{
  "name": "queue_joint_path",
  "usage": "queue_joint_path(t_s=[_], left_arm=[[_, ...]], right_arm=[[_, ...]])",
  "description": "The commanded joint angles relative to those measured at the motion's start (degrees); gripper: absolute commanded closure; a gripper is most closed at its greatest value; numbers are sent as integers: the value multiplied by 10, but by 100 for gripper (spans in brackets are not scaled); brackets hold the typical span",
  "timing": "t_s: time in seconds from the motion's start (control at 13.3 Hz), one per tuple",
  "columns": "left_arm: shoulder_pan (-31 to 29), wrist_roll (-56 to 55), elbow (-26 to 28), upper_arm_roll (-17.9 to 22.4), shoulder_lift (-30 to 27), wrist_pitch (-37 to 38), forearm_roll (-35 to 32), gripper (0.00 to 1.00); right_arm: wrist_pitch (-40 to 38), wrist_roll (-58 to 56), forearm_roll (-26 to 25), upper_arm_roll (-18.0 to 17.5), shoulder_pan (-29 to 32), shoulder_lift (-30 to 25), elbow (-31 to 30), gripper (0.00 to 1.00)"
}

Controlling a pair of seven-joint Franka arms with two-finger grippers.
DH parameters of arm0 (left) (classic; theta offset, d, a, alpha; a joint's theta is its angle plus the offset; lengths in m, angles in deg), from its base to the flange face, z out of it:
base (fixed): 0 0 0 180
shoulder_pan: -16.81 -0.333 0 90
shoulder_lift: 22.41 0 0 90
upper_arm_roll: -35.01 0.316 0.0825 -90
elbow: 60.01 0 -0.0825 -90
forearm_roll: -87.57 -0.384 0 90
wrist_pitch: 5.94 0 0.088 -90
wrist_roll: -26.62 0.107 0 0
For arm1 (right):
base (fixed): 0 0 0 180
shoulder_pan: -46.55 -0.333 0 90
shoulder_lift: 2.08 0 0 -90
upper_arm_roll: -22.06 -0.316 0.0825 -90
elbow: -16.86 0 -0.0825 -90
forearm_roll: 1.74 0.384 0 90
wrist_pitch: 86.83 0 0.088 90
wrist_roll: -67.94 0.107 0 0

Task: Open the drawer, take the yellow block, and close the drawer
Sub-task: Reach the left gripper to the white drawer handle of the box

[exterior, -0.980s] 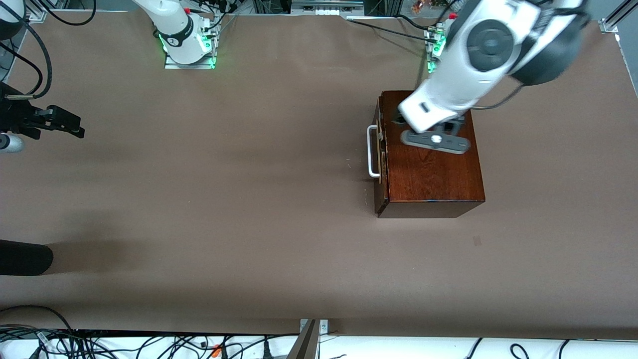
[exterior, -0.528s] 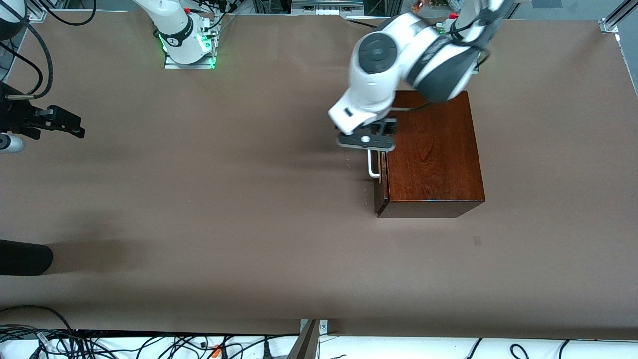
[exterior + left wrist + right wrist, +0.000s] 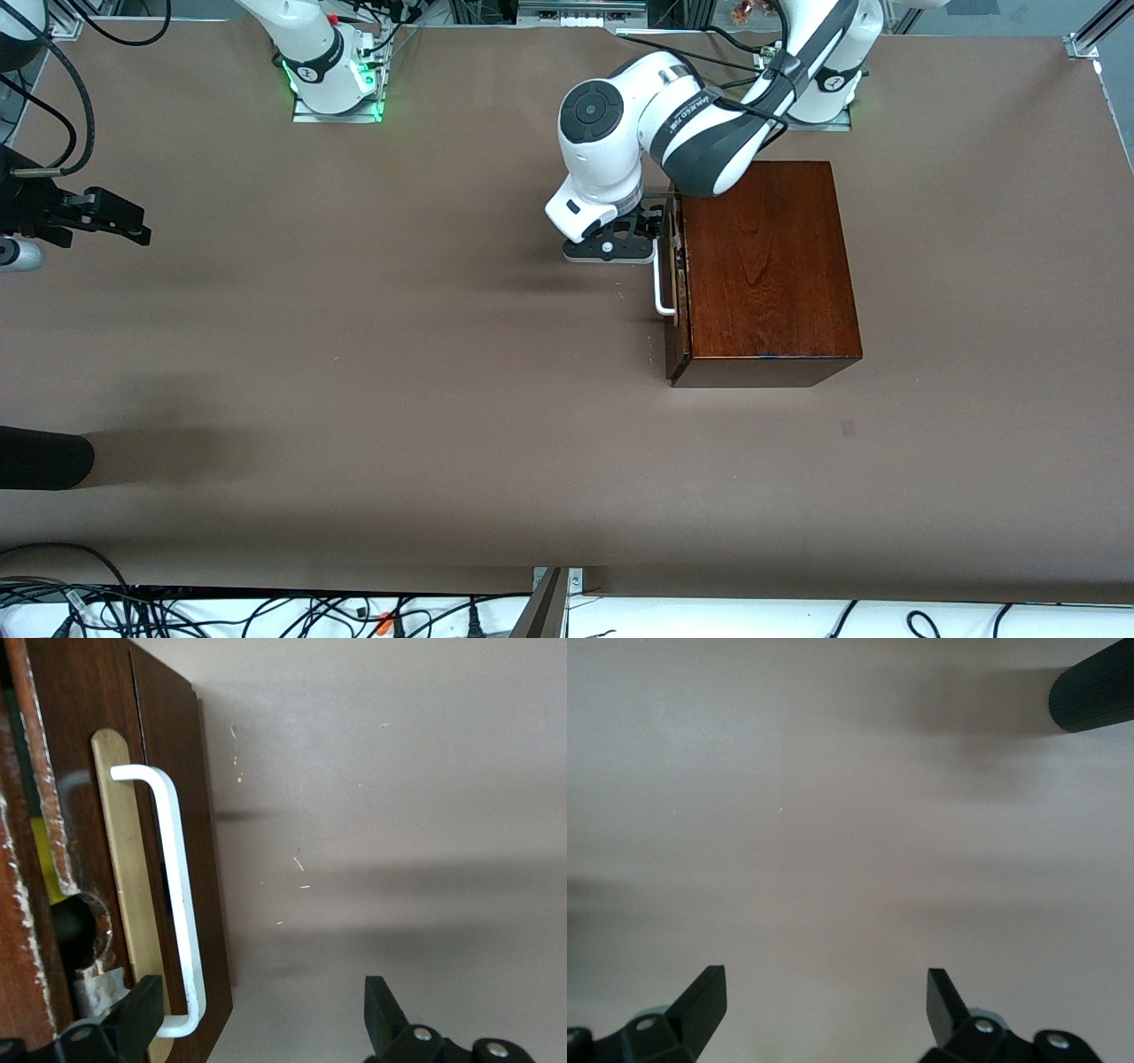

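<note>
Left wrist view: left gripper [image 3: 257,1028], fingers spread wide and empty, sits at one end of white U-shaped bar handle [image 3: 182,904] on shut dark reddish-brown drawer [image 3: 675,292]; centre on bar, straddle, clamp, pull straight; yellow block partly seen; right gripper [image 3: 824,1014], open, empty, waits.

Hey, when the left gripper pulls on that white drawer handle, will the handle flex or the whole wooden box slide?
The handle looks like a rigid bar, so it probably won't flex. Its smooth finish may be slippery for the open left gripper. The wooden box looks solid and sits free on the table, so it might slide if the drawer sticks.
</note>
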Motion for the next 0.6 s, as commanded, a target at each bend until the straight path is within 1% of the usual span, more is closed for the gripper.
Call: queue_joint_path(t_s=[0.0, 0.38, 0.53], left_arm=[[10, -19, 32, 4, -9, 4, -44, 0], [9, -20, 46, 5, -9, 1, -52, 0], [9, -23, 57, 5, -8, -14, -52, 0]], right_arm=[[1, 3, -3, -7, 5, -5, 0, 0], [1, 4, -3, -6, 6, -5, 1, 0], [1, 4, -3, -6, 6, -4, 1, 0]])
